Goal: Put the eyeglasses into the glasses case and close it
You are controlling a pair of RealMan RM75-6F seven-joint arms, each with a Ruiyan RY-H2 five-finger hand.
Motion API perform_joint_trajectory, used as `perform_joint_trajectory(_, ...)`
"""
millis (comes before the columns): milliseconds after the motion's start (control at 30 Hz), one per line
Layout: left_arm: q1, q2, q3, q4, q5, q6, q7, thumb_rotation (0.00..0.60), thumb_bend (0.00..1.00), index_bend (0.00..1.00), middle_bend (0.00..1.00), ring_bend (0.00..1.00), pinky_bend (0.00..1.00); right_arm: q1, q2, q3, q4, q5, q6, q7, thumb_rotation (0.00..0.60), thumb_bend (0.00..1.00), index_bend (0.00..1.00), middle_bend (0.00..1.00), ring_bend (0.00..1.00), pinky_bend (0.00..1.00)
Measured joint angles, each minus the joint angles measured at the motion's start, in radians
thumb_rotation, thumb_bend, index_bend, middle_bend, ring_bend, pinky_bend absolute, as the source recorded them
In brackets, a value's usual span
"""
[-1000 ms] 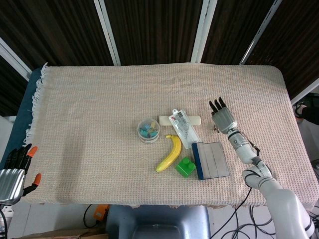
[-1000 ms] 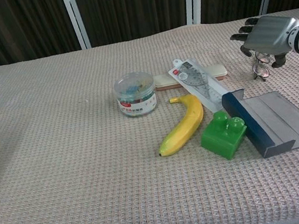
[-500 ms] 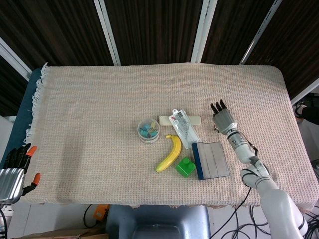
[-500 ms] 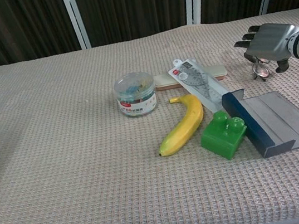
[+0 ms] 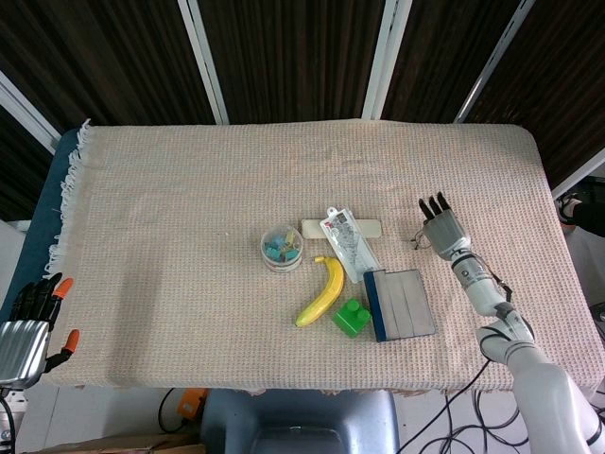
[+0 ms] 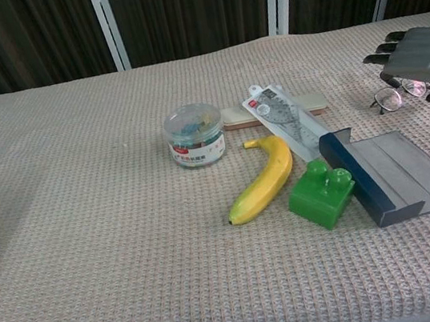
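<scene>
A table (image 5: 189,189) draped in a beige, waffle-textured woven cloth with a white fringe at one end stands before dark slatted panels with white uprights. Near its middle lies the open glasses case (image 5: 402,304), a flat grey tray with a navy edge, beside a green toy block (image 5: 351,318), a curved yellow banana (image 5: 321,290), a round clear tub (image 5: 282,249) of small coloured bits and a packaged ruler (image 5: 347,244). The thin-framed eyeglasses (image 6: 396,94) lie on the cloth beyond the case, partly under the right hand (image 6: 419,51), whose fingers are spread above them, gripping nothing. The left hand (image 5: 26,322) hangs off the table edge, fingers loosely apart.
</scene>
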State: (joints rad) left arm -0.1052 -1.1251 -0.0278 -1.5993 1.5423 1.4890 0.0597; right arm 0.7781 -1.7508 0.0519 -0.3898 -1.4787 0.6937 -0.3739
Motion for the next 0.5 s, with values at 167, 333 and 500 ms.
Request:
perform_joint_trajectory(167, -0.001, 0.001, 0.002, 0.000, 0.005, 0.001, -0.001, 0.600, 0.38, 0.00, 0.00, 0.00, 0.03, -0.020, 0.026, -0.008, -0.030, 0.002, 0.008, 0.006, 0.600, 0.37, 0.53, 0.00, 0.00, 0.00)
perform_joint_trajectory(333, -0.002, 0.000, 0.004, 0.000, 0.008, 0.000, 0.001, 0.600, 0.38, 0.00, 0.00, 0.00, 0.03, -0.025, 0.030, -0.001, -0.041, 0.010, 0.022, 0.022, 0.600, 0.37, 0.57, 0.03, 0.00, 0.00)
perform_joint_trajectory(500, -0.002, 0.000, 0.003, 0.000, 0.001, -0.002, 0.006, 0.600, 0.38, 0.00, 0.00, 0.00, 0.03, -0.025, 0.015, 0.006, -0.035, 0.021, 0.022, 0.032, 0.600, 0.37, 0.59, 0.04, 0.00, 0.00)
